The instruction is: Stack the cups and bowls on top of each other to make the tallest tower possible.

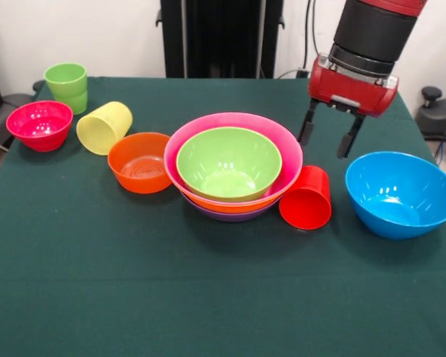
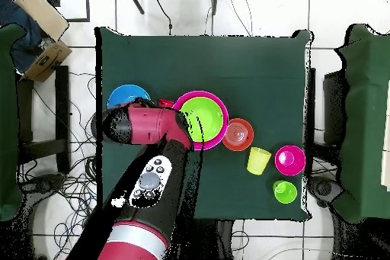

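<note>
The tower (image 1: 234,167) stands mid-table: nested big bowls with purple, orange and pink rims and a lime-green bowl (image 1: 229,163) innermost; it also shows in the overhead view (image 2: 202,120). A red cup (image 1: 306,198) lies on its side against the tower's right. A blue bowl (image 1: 401,193) sits at the right. My gripper (image 1: 328,141) is open and empty, hanging above the table behind the red cup, between tower and blue bowl. A small red-orange bowl (image 1: 140,162), a pale yellow cup (image 1: 104,127) on its side, a magenta bowl (image 1: 40,125) and an upright green cup (image 1: 67,86) stand at the left.
The table has a dark green cloth (image 1: 208,297). The robot's black pedestal (image 1: 219,37) stands behind the far edge. A black chair (image 1: 440,111) is off the right side. In the overhead view my arm (image 2: 145,188) partly hides the red cup.
</note>
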Tool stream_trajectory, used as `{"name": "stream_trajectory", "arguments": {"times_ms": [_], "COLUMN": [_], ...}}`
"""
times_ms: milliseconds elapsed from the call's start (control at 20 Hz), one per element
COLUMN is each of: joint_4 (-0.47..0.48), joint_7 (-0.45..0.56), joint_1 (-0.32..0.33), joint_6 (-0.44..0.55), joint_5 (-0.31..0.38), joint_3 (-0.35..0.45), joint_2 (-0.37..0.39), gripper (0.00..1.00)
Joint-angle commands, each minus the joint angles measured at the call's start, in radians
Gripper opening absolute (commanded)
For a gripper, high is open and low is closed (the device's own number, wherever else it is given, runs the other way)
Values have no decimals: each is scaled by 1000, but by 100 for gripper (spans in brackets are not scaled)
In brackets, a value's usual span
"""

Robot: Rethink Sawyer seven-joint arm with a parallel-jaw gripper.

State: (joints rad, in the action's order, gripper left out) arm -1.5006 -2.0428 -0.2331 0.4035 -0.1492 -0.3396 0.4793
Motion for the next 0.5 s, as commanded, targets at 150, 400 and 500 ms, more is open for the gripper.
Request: {"name": "stream_trajectory", "arguments": {"times_ms": [150,400,500], "joint_4": [-72,45,59], "joint_7": [304,394,373], "joint_1": [241,232,225], "joint_6": [274,392,422], "joint_5": [84,212,236], "joint_3": [341,358,361], "joint_2": [107,98,95], "gripper": [100,100,100]}}
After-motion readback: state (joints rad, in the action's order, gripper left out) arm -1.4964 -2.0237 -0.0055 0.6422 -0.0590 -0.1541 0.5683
